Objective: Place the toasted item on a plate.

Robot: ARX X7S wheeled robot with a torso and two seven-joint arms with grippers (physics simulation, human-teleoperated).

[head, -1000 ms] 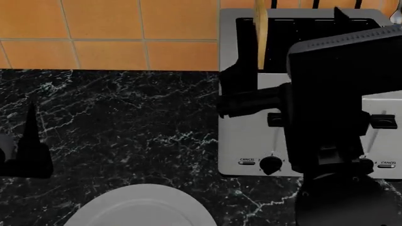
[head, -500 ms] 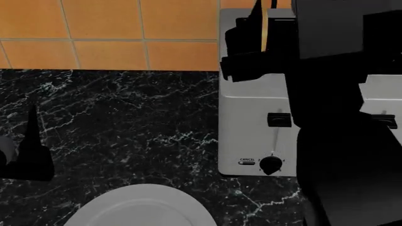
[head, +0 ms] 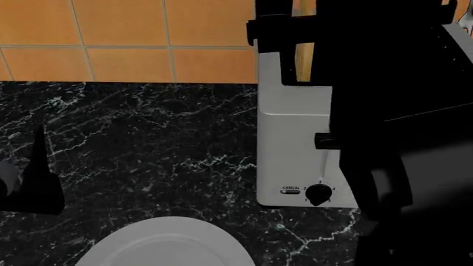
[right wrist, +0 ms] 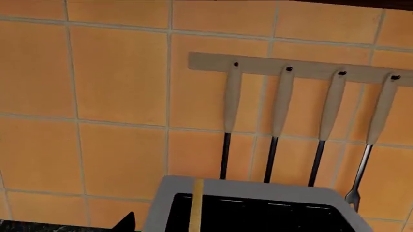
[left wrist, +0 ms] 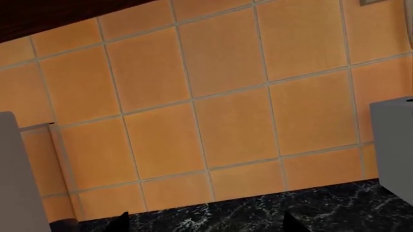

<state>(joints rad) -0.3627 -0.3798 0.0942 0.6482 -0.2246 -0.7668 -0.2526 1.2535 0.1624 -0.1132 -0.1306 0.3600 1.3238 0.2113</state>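
Right gripper point(head: 296, 41) above toaster point(head: 296, 144), dark fingers point(head: 272, 50) flanking toasted item point(head: 304, 61) edge-on, not closed on slice. Slice upright, still in slot. Plate point(head: 166, 244) on black counter point(head: 148, 144), well apart. Left gripper point(head: 33, 183) low near counter; jaw state unclear.

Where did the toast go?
The toast is edge-on near the top of the head view, still in the toaster slot.
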